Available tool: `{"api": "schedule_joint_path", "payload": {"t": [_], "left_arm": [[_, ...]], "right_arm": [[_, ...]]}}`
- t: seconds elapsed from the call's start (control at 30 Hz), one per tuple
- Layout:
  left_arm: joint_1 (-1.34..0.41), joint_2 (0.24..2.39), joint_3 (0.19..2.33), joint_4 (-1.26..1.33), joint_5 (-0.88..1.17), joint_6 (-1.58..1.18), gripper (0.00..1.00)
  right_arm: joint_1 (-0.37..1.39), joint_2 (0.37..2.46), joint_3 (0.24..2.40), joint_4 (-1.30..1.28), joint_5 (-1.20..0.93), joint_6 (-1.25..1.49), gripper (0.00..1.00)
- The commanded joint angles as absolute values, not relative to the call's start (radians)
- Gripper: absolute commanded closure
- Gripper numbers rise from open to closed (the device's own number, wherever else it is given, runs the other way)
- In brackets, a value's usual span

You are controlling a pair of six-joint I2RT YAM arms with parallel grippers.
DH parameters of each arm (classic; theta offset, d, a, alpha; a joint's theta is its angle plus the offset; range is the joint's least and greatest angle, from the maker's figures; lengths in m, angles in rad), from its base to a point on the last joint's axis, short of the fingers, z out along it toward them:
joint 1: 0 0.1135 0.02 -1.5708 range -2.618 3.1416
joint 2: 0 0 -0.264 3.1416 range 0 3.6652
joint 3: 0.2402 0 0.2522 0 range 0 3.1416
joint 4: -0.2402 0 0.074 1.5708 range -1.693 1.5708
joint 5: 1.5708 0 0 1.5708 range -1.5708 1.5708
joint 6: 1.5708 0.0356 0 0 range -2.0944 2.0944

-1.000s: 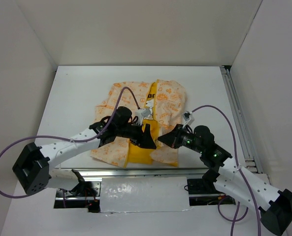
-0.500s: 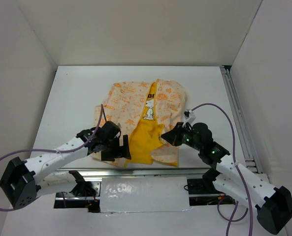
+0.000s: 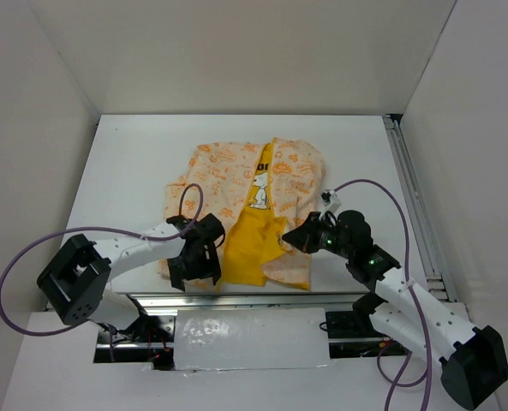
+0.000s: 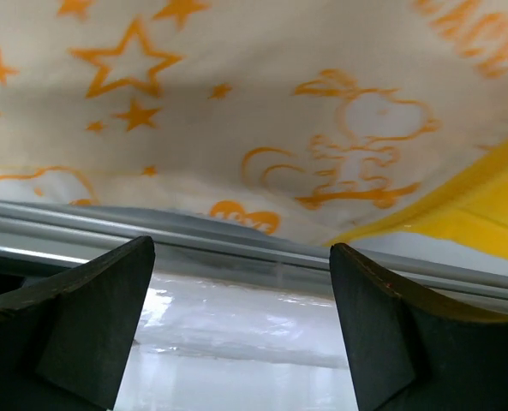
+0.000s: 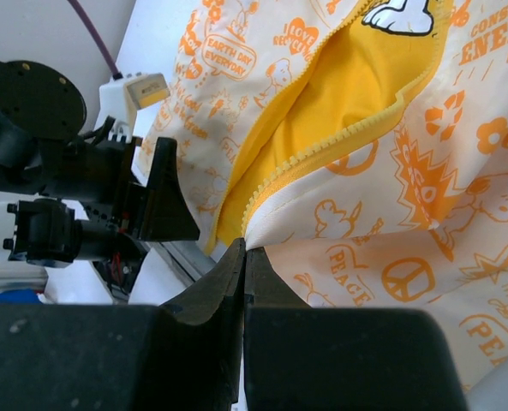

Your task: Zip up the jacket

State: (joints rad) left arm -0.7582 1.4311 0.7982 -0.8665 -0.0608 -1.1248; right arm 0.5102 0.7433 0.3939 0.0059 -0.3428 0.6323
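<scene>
Jacket lies flat on the table, collar far, hem at the near edge. The front is unzipped, with the yellow lining showing. Right tool is closed and looks pinched on the bottom end of the zipper edge of the panel on its side. I read that as an anchor to keep that edge taut. Left tool is wide open, holding nothing, low at the other panel's hem by the table's near edge. Probably lining up to take that zipper end. Halves not joined yet.
</scene>
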Motion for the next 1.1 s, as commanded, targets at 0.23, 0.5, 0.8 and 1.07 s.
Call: {"api": "schedule_joint_path", "payload": {"t": [0.23,0.5,0.8,1.07], "left_arm": [[-0.834,1.391,0.796,-0.648,-0.045,-0.887,0.07],[-0.827,1.494,0.792,-0.631,-0.031,-0.894,0.17],[-0.827,1.468,0.764,-0.650,-0.031,-0.950,0.39],[-0.793,1.430,0.722,-0.485,0.041,-0.847,0.76]], "right_arm": [[0.469,0.750,0.417,0.035,-0.425,0.609,1.00],[0.446,0.769,0.434,0.026,-0.471,0.604,1.00],[0.425,0.788,0.437,0.021,-0.465,0.603,1.00],[0.388,0.842,0.451,0.047,-0.367,0.617,1.00]]}}
